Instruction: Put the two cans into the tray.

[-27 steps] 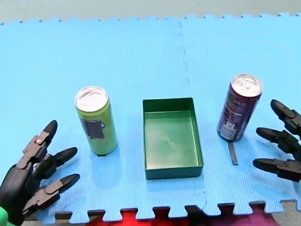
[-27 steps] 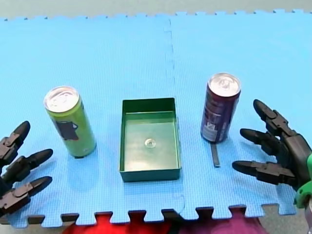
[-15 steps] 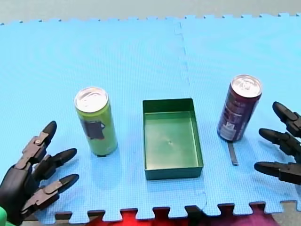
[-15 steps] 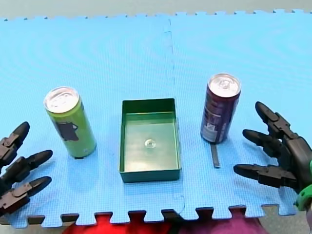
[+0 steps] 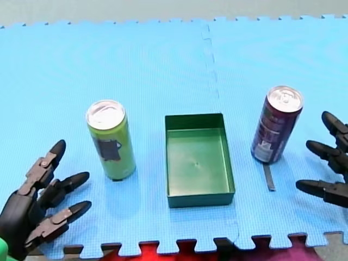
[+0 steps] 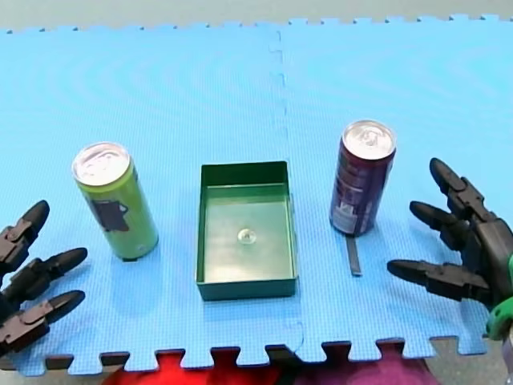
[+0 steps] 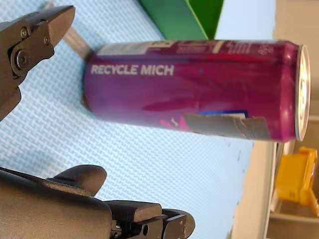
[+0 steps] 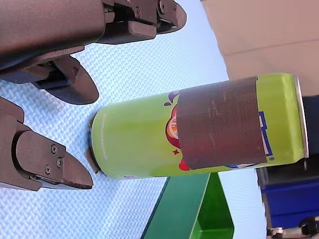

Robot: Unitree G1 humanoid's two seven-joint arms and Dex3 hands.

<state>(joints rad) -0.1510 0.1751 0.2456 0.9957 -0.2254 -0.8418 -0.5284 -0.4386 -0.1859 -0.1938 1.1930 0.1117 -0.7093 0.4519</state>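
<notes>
The green tray [image 5: 199, 200] sits in the middle of the blue foam mat [image 5: 136, 60], its low walls standing between its floor and each can. The green can [image 5: 111, 144] stands upright on the mat at the tray's left side, apart from it; the purple can [image 5: 274, 130] stands upright at its right side, also apart. A thin grey strip [image 5: 269, 177] lies on the mat at the purple can's base. The left hand [image 5: 38, 209] is at the near left corner, short of the green can, holding nothing, fingers uncurled; the right hand [image 6: 469, 253] is near the purple can without touching it, likewise empty and uncurled.
</notes>
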